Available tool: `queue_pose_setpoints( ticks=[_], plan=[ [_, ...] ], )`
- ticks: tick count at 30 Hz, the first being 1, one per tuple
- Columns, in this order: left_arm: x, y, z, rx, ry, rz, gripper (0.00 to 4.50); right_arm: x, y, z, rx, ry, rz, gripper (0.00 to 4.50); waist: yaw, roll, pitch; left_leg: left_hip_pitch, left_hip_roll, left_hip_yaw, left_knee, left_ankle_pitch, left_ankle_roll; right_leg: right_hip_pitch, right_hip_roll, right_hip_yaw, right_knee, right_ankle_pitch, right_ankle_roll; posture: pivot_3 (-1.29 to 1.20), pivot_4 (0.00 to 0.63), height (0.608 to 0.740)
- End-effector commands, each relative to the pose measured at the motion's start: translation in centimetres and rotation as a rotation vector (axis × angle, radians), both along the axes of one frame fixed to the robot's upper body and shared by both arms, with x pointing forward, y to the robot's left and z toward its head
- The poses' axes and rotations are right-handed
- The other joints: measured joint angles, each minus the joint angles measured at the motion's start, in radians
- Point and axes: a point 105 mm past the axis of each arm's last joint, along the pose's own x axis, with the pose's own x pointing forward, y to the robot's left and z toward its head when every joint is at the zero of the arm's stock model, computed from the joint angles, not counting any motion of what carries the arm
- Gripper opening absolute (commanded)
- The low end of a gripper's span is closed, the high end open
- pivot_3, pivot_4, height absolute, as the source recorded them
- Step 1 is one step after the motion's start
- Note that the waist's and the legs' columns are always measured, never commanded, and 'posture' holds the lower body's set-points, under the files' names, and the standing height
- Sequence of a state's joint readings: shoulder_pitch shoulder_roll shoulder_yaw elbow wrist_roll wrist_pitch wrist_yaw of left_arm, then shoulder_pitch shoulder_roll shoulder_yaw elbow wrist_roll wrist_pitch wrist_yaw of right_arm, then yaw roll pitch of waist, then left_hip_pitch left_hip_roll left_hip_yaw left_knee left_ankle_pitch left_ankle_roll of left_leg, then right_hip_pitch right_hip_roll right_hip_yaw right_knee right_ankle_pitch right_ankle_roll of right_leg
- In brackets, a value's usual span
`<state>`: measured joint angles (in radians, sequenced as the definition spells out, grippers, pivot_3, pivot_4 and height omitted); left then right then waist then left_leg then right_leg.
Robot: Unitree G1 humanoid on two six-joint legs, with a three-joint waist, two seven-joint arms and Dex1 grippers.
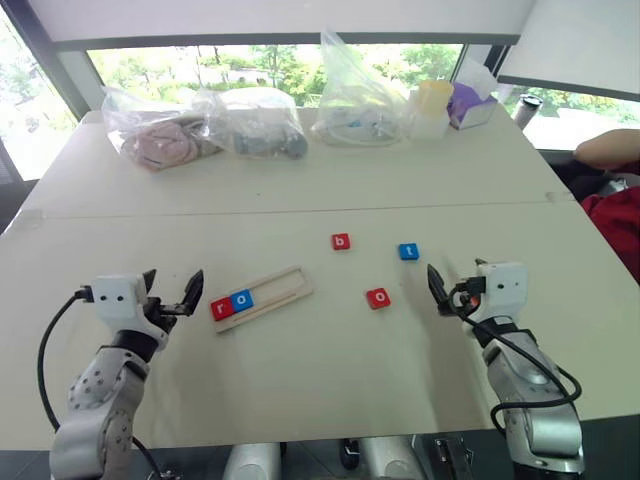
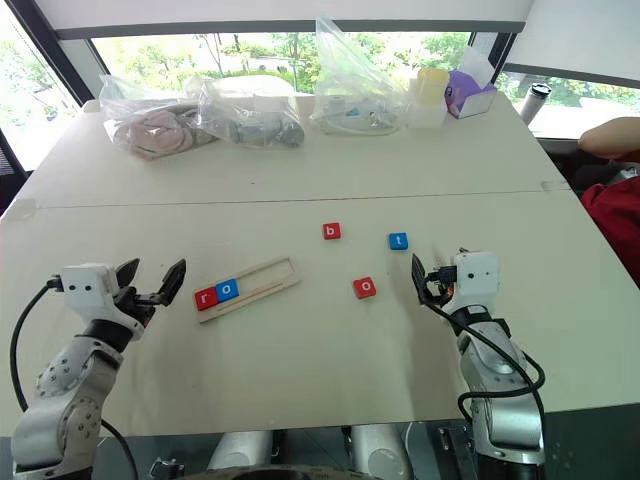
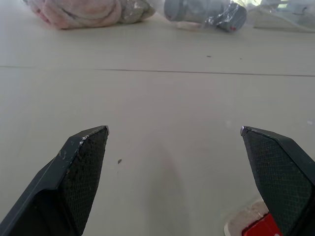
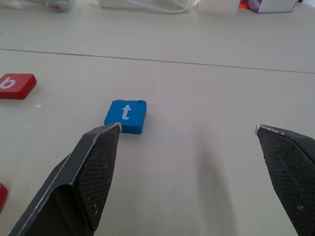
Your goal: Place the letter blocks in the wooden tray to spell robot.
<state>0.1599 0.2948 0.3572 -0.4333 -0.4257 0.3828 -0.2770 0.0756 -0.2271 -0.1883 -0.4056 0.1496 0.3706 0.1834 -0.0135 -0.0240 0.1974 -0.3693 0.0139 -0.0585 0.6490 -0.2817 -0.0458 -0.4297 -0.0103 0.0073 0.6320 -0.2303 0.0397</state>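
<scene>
both grippers, left (image 1: 172, 292) and right (image 4: 189, 172), gape wide, holding nothing.

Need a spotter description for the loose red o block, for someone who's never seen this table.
Start at the wooden tray near the table's front edge, with r and o already in it. Three loose tiles lie to its right; the red o block is the nearest to the robot, while the red b and blue t sit farther back.

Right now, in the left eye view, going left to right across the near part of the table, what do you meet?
left gripper → red r block → blue o block → red b block → red o block → blue t block → right gripper
</scene>
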Motion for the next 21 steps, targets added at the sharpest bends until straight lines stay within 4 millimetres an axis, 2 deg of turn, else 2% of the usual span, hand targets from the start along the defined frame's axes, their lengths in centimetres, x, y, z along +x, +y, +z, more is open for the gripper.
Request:
queue_pose_setpoints(
  ticks=[1, 12, 21],
  plan=[
    [0.0, 0.7, 0.9, 0.014, -0.037, 0.017, 4.5, 0.1, -0.6, 1.1, -0.014, -0.04, -0.018, 4.45, 0.0, 0.0, 0.0, 0.0, 0.0, 0.0, 0.0, 0.0, 0.0, 0.0, 0.0, 0.0, 0.0, 0.0, 0.0, 0.0, 0.15, 0.74],
    [0.1, 0.5, 1.4, 0.015, -0.049, -0.001, 4.5, 0.5, -0.3, 1.4, 0.017, -0.023, -0.013, 4.45, 0.0, 0.001, -0.001, 0.0, -0.001, 0.0, 0.0, 0.0, 0.0, 0.0, 0.0, 0.001, 0.0, 0.001, 0.001, 0.0, 0.15, 0.74],
    [0.1, 0.2, 1.4, 0.093, -0.025, -0.06, 4.5, 0.6, -0.2, 2.2, 0.019, -0.046, 0.013, 4.45, 0.0, 0.001, -0.001, 0.001, -0.001, 0.0, 0.0, 0.0, 0.0, 0.0, 0.0, 0.001, 0.0, 0.001, 0.001, 0.0, 0.15, 0.74]
  ],
)
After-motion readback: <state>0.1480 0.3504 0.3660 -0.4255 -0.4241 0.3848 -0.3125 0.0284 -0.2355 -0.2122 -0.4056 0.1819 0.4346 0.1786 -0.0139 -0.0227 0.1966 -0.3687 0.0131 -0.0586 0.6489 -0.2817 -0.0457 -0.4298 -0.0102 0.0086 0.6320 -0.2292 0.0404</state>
